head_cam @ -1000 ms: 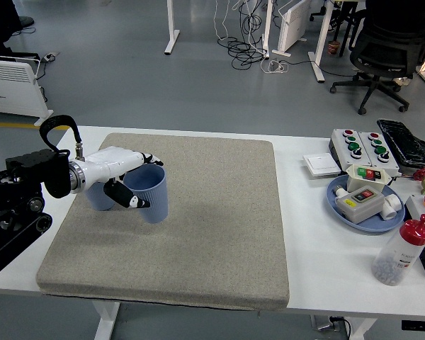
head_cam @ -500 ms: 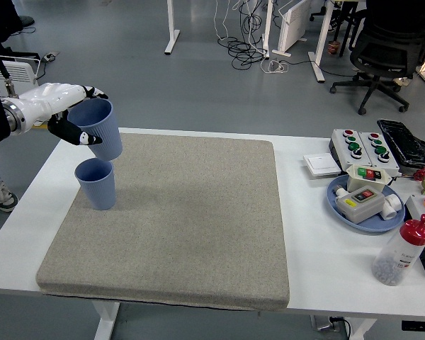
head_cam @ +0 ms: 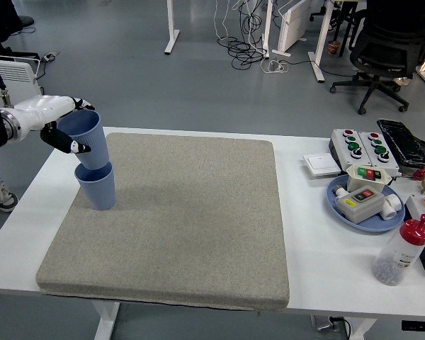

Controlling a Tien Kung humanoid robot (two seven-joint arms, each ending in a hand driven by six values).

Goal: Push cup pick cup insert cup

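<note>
At the left of the frame, the left hand (head_cam: 60, 120) is gripping the upper blue cup (head_cam: 83, 137), its fingers curled around the rim and wall. That cup is sitting tilted slightly, its base entering the mouth of the lower blue cup (head_cam: 97, 187), which is standing upright on the grey mat (head_cam: 191, 219) covering the white worktop (head_cam: 326, 234).

left arm in from the left edge, raised, white left hand (head_cam: 62, 124) level, fingers curled round a cup (head_cam: 83, 137).
</note>
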